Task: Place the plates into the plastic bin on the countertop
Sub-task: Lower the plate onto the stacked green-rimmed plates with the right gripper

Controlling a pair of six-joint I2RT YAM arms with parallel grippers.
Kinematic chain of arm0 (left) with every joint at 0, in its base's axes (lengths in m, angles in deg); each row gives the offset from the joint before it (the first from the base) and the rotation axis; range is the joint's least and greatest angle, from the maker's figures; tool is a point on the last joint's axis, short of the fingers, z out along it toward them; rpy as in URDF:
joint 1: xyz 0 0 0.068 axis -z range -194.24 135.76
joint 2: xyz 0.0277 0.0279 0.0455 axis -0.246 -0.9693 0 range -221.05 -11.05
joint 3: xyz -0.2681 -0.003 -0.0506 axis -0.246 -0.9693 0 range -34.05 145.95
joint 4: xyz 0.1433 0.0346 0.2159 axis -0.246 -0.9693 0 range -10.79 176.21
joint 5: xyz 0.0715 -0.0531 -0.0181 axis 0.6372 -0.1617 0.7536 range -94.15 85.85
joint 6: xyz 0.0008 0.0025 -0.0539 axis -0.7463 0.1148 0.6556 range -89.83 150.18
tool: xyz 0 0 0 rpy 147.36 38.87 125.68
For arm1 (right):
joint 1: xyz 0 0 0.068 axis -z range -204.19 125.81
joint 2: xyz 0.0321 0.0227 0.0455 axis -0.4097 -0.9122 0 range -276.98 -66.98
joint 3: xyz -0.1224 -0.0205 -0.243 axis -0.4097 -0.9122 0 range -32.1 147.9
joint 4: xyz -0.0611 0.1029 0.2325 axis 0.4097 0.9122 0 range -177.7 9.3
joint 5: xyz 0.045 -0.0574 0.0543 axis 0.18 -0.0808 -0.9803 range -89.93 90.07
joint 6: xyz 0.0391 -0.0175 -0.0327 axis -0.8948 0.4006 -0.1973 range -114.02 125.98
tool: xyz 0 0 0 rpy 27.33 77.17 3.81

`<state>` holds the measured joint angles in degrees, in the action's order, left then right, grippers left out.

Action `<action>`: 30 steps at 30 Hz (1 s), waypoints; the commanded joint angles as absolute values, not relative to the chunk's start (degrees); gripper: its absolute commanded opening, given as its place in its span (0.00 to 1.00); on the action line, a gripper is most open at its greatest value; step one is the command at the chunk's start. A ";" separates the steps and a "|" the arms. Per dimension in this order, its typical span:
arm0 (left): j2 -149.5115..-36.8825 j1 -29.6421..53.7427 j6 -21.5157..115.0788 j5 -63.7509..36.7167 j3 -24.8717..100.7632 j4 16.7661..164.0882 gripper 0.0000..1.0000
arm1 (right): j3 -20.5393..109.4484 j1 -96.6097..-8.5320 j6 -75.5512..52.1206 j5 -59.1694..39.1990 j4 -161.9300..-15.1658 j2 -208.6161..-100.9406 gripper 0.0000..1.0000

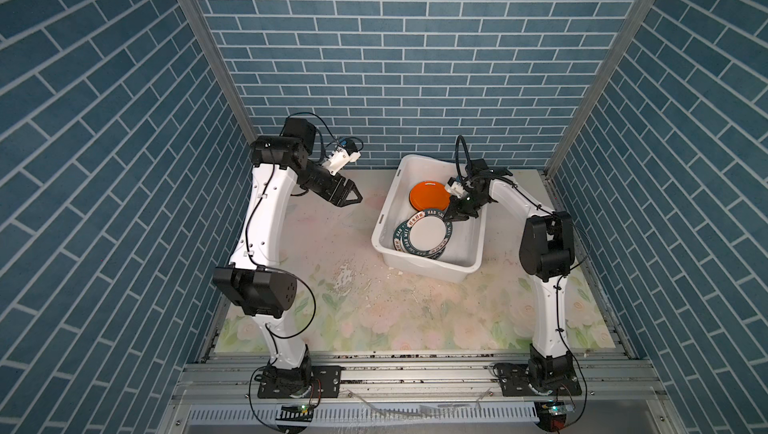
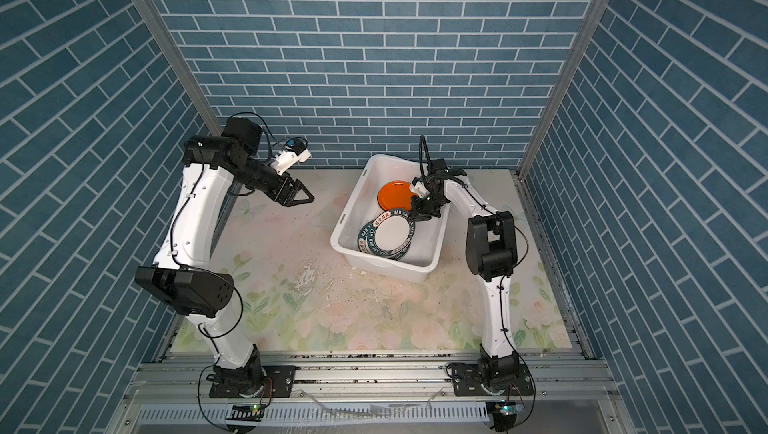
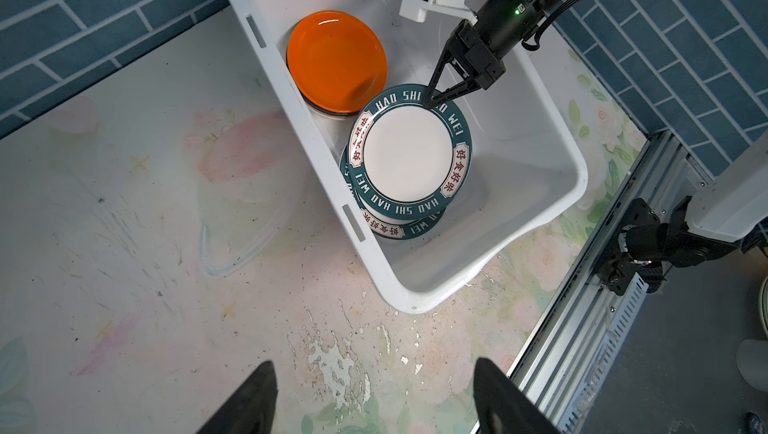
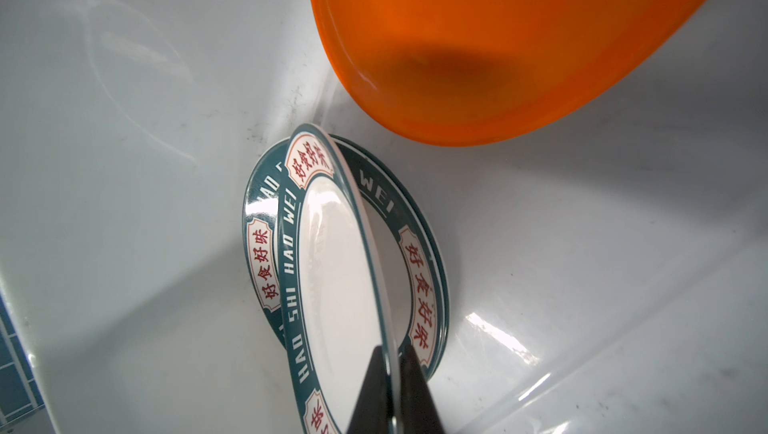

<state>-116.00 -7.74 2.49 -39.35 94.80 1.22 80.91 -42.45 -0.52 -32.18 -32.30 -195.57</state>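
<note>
Held plate: green-rimmed plate (image 3: 409, 157), inside the bin (image 3: 532, 128), tilted, pinched at its rim on the side nearest the orange plate (image 3: 336, 62).
Below it: its twin (image 3: 395, 228) lies flat on the bin floor, and the held plate overlaps it off-centre. I cannot tell whether the low edge already touches.
Right claw: the right claw (image 3: 430, 99) is clamped thin on the lettered rim, one finger above and one below.
Neighbour: the orange plate tops a short stack at the bin's far end, its edge just beside the held rim.
Left claw: the left claw (image 3: 374, 369) hangs with jaws apart and holds nothing, above the counter (image 1: 374, 307) and well apart from the bin.
Risk, drop: letting go while tilted would likely make the plate slap down or skate off its twin.
Risk, pinch: the lower finger could be trapped between the two plates if lowered flat.
Risk, knock: drawing back toward the stack could clip the orange plate.
Edges: the bin wall on the left arm's side stands close to both green plates.
Room: bare bin floor lies on the right arm's side, which looks the safest way out.
</note>
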 commanded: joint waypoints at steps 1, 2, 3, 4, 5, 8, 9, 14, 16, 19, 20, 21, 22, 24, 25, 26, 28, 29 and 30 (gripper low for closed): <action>-117.36 -8.00 2.08 -40.18 95.15 0.91 0.76 | 82.77 -42.64 3.18 -30.34 -29.87 -196.77 0.08; -117.36 -8.00 2.05 -40.18 95.14 0.89 0.76 | 82.94 -42.64 3.17 -30.33 -29.71 -196.87 0.08; -117.39 -8.04 2.09 -40.27 95.14 0.91 0.76 | 83.07 -42.64 3.26 -30.19 -29.56 -196.89 0.08; -117.40 -8.04 2.00 -40.27 95.10 0.87 0.76 | 83.13 -42.64 3.29 -30.17 -29.43 -197.00 0.08; -117.40 -8.00 2.01 -40.27 95.06 0.92 0.76 | 83.05 -42.64 3.35 -30.07 -29.34 -197.07 0.08; -117.37 -8.00 1.84 -40.12 94.64 0.95 0.76 | 82.78 -42.66 3.34 -29.99 -29.43 -196.97 0.09; -117.40 -8.00 1.79 -40.09 94.59 0.82 0.76 | 82.75 -42.64 3.35 -29.93 -29.43 -196.88 0.09; -117.36 -8.00 1.87 -40.44 94.99 0.78 0.76 | 82.72 -42.64 3.38 -29.55 -29.29 -196.87 0.11; -117.23 -8.00 1.94 -40.29 94.97 0.78 0.76 | 82.72 -42.64 3.58 -29.44 -29.01 -197.03 0.11; -117.15 -8.00 1.97 -39.85 94.79 0.87 0.76 | 82.47 -42.64 3.70 -29.29 -28.89 -197.10 0.11; -117.14 -8.04 2.02 -39.90 94.73 0.93 0.76 | 82.42 -42.64 3.70 -29.29 -28.90 -197.16 0.11; -117.04 -8.04 1.99 -39.98 94.71 0.94 0.76 | 82.42 -42.64 3.61 -29.35 -28.98 -197.19 0.11; -117.04 -8.03 1.96 -40.07 94.73 0.87 0.76 | 82.38 -42.64 3.61 -29.30 -28.90 -197.29 0.11; -117.01 -8.00 1.97 -40.18 94.62 0.90 0.76 | 82.16 -42.64 3.61 -29.05 -28.98 -197.31 0.12; -116.96 -8.00 2.00 -40.18 94.62 0.88 0.76 | 82.08 -42.64 3.62 -28.96 -29.07 -197.23 0.12; -116.96 -8.00 1.99 -40.22 94.53 0.85 0.76 | 82.13 -42.65 3.61 -28.94 -28.99 -197.31 0.12; -116.88 -8.01 1.95 -40.35 94.45 0.78 0.76 | 82.18 -42.65 3.61 -28.76 -28.75 -197.25 0.12; -116.79 -8.00 2.03 -40.43 94.39 0.78 0.76 | 82.16 -42.64 3.70 -28.60 -28.64 -197.29 0.12; -116.67 -8.00 1.93 -40.44 94.28 0.79 0.76 | 82.14 -42.64 3.85 -28.43 -28.40 -197.38 0.12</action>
